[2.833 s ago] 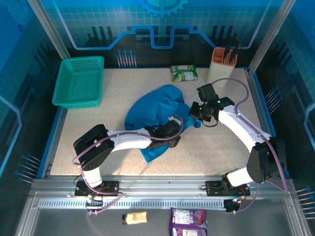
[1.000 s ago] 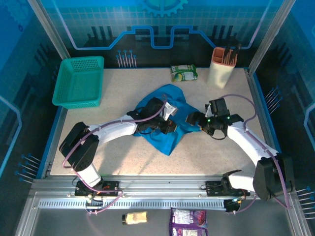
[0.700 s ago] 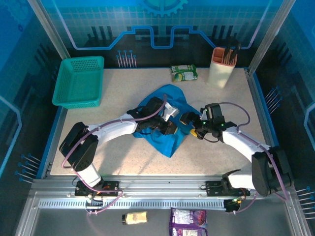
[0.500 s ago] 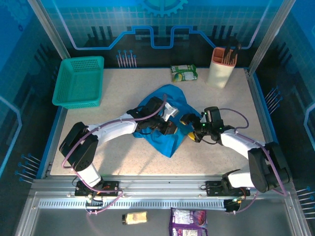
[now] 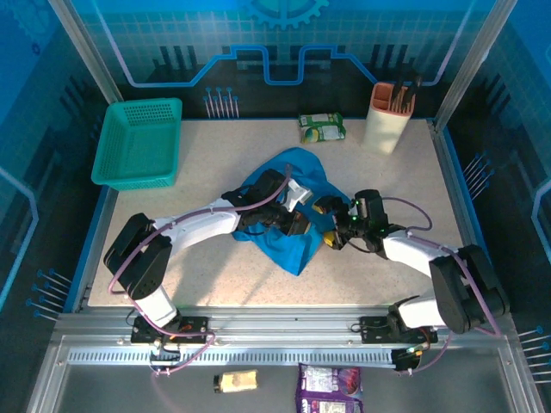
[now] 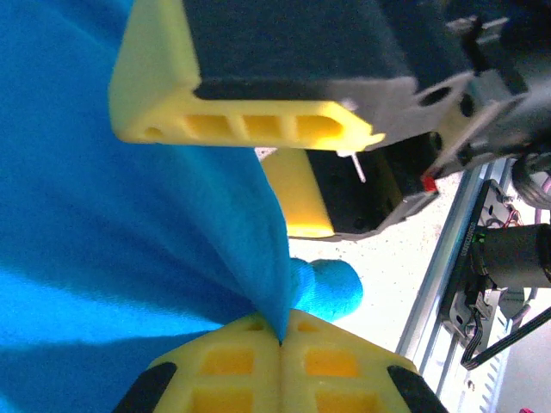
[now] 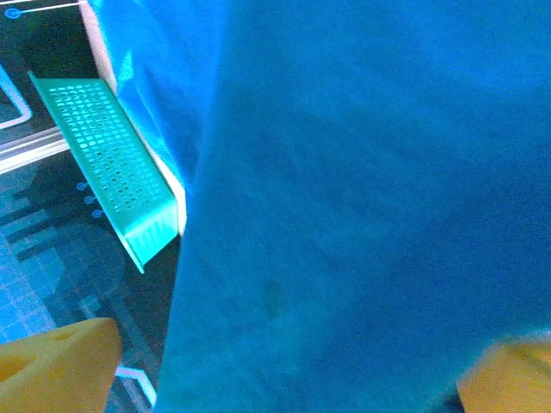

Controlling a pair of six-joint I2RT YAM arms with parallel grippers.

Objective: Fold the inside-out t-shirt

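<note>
Tabletop [image 5: 215, 146] overhead; close-up, left gripper [image 6: 280, 335] pinches t-shirt [image 6: 112, 232].

Table [image 5: 215, 172]: t-shirt [image 5: 288, 251], teal basket [image 5: 138, 142], snack packet [image 5: 322, 127], utensil cup [image 5: 387, 120].

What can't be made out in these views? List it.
Top view: the t-shirt is bunched, partly under the left arm; collar and sleeves hidden.
Right wrist view: cloth at the lens blurs; whether the right gripper touches it is unclear.
Left wrist view: the left gripper pinches a fold; edges cut off the rest.
</note>
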